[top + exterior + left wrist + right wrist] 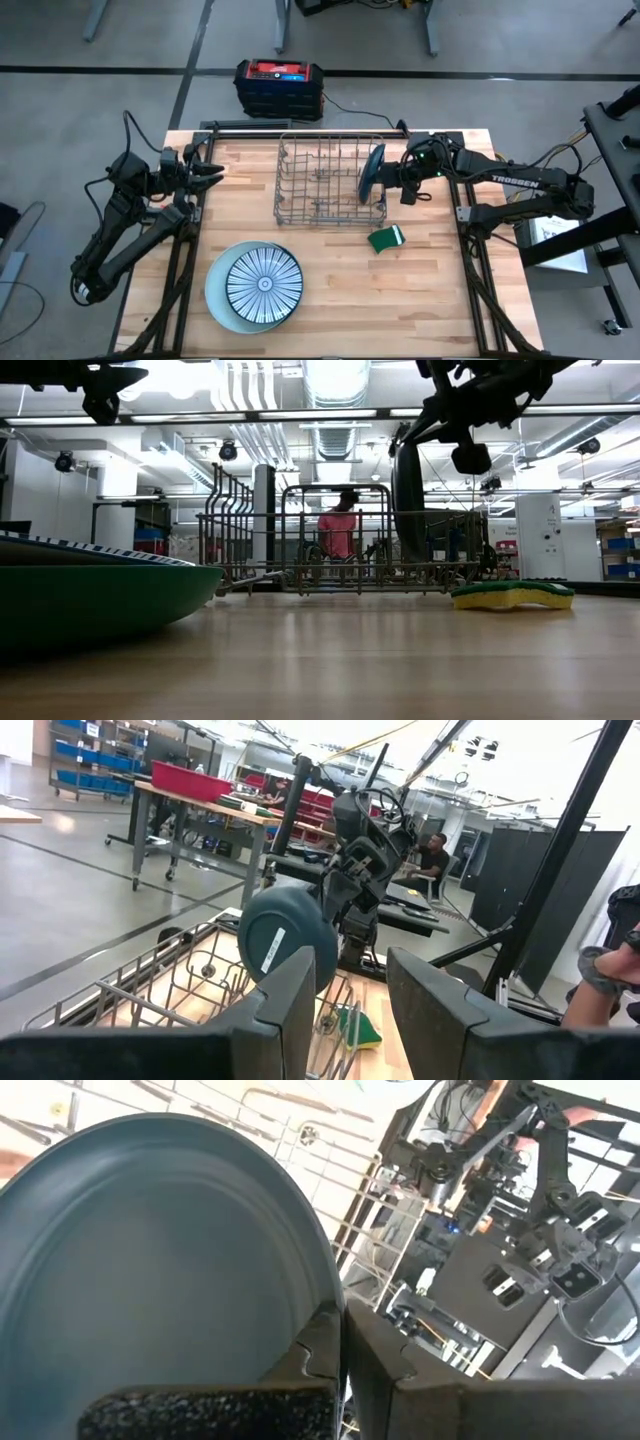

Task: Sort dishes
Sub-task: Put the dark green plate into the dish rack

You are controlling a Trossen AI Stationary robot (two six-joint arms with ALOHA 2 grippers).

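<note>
A dark teal plate (371, 172) stands on edge over the right end of the grey wire rack (330, 180); it also shows in the left wrist view (288, 933) and fills the right wrist view (150, 1270). My right gripper (392, 176) is shut on it. A stack of plates, pale blue-white with a striped face on top (262, 284) and a green one below (90, 600), lies flat at the table's near left. My left gripper (215, 172) is open and empty at the table's far left, pointing at the rack. My right gripper pinches the teal plate's rim (325, 1305) between its two fingers, one on each face. The fingers slant down from the table's right side. The plate is held upright on edge in the rack's right end; whether its lower rim rests on the wires is hidden.
A small green white-edged sponge (387, 238) lies just near of the rack's right end. A black and red box (280, 85) stands beyond the table's far edge. People show in the room behind. Bare wood lies between rack and plate stack.
</note>
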